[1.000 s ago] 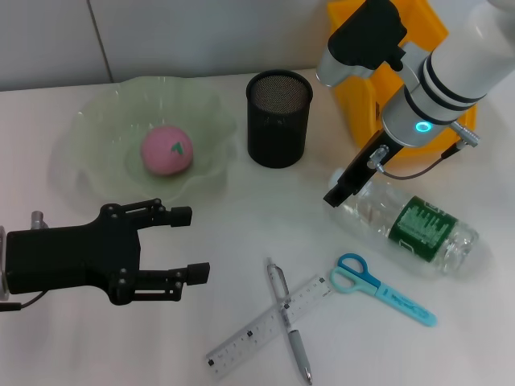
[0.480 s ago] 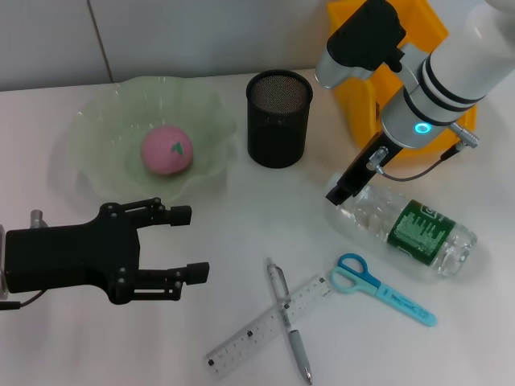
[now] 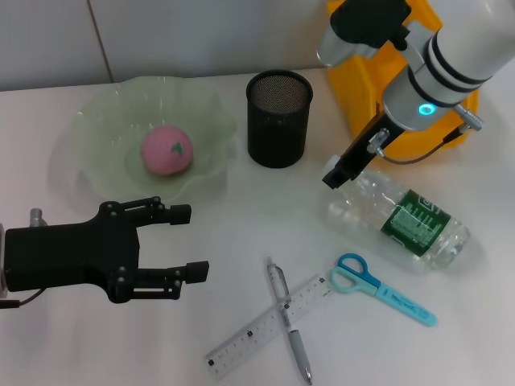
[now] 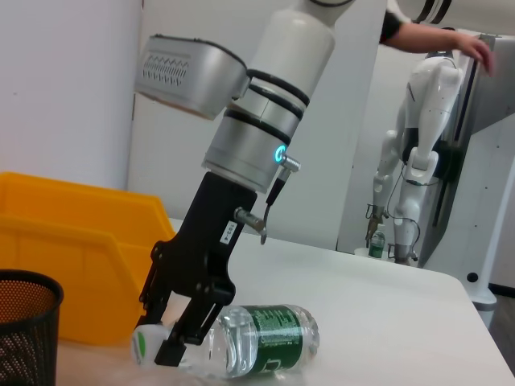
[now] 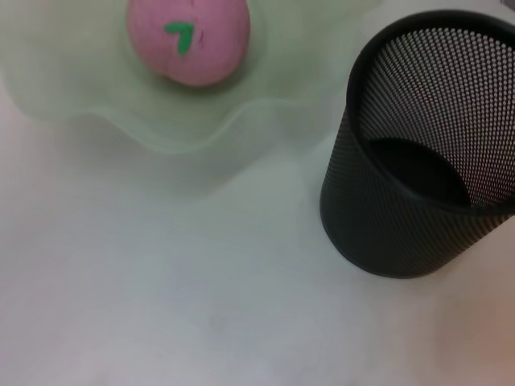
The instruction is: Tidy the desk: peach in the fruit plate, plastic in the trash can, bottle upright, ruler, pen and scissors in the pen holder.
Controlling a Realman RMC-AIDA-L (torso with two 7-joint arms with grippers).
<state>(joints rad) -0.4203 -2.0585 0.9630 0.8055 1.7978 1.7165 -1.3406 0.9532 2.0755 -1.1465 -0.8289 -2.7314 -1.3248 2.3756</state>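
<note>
Sideways: bottle [image 3: 398, 223] lies on desk [image 3: 241, 233], cap toward pen holder [image 3: 278, 118]; right end effector [image 4: 165, 338] clamps cap end.

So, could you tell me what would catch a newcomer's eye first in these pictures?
Probably the right hand, closed on the cap end of the bottle, which lies on its side in front of the yellow trash can. Next, the pink peach sitting in the fruit plate, far left.
</note>
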